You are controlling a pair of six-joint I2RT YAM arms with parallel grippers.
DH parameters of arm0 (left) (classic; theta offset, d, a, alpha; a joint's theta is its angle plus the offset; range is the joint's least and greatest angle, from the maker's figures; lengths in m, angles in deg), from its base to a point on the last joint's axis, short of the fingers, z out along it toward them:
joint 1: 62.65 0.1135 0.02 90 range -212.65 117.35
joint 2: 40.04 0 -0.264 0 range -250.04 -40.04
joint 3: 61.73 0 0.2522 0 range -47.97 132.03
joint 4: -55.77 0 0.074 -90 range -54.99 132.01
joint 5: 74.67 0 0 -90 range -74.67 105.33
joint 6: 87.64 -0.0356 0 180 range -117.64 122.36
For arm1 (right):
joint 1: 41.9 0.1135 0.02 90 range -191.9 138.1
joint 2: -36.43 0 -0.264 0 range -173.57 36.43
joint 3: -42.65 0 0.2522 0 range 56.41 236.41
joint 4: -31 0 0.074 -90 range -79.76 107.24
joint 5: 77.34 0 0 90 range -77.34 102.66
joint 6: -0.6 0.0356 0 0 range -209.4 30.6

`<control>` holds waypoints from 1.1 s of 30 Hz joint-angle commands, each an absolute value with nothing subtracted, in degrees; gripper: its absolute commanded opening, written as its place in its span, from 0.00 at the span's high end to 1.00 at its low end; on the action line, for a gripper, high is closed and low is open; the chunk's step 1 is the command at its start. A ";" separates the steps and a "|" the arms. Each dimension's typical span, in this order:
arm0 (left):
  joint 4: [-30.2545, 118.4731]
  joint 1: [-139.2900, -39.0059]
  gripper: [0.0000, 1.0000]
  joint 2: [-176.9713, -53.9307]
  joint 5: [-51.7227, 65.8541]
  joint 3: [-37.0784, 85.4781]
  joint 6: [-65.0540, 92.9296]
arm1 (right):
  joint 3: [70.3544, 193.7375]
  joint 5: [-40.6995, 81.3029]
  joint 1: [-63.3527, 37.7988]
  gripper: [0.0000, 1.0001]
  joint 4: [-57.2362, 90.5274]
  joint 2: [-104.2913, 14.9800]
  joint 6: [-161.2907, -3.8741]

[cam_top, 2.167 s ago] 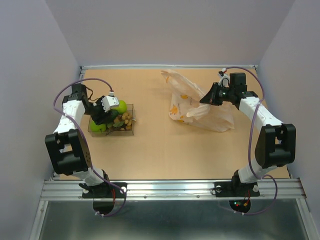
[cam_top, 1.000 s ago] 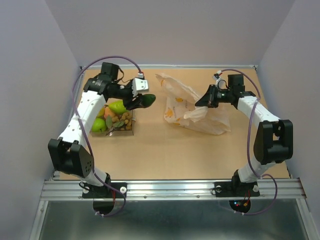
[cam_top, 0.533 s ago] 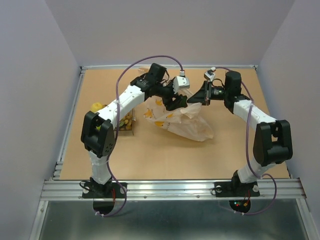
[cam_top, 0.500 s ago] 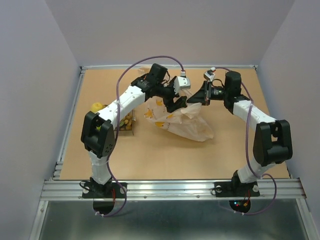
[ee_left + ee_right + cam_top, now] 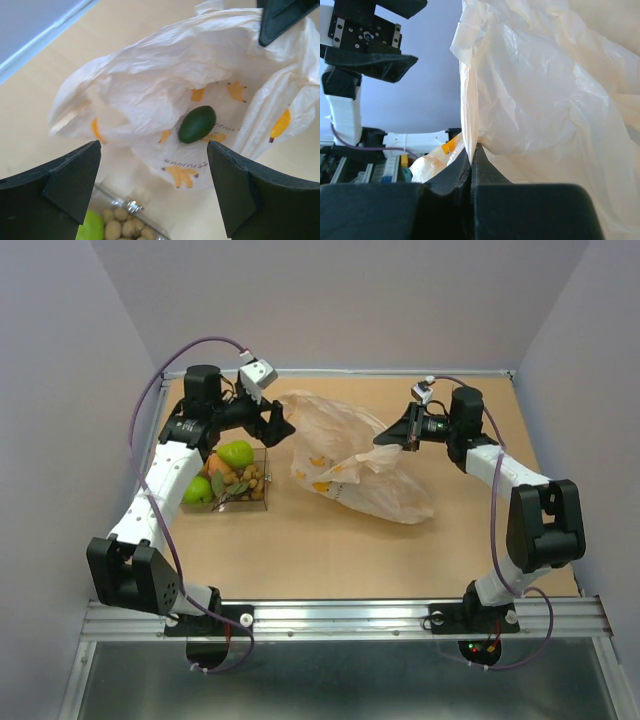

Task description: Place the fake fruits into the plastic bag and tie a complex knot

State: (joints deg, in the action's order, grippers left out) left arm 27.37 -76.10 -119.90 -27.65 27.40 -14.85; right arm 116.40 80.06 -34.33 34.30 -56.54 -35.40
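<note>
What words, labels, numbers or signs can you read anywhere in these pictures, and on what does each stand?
Plastic bag: one short line of small dark print just above a yellow banana shape, too small and blurred to read.
No other text, number or sign shows in any view.

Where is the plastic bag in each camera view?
Top external: plastic bag mid-table, between the arms, right gripper pinching its edge.
Left wrist: bag fills the middle, mouth open, dark green fruit inside.
Right wrist: bag fills the right side, edge pinched at bottom centre.
Shared landmark: the right gripper clamped on the bag's edge.
</note>
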 commanded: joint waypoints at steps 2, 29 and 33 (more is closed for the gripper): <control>12.77 -70.30 0.01 -120.99 -19.41 31.64 -23.89 | 114.86 75.42 -34.26 1.00 32.72 -53.93 -41.31; 1.22 -65.64 0.01 -139.45 -6.73 37.38 -46.95 | 115.21 68.21 -34.35 1.00 18.30 -54.10 -56.09; 1.93 -65.72 0.02 -140.06 -7.08 36.93 -46.60 | 115.65 68.38 -34.26 0.99 18.03 -54.63 -56.35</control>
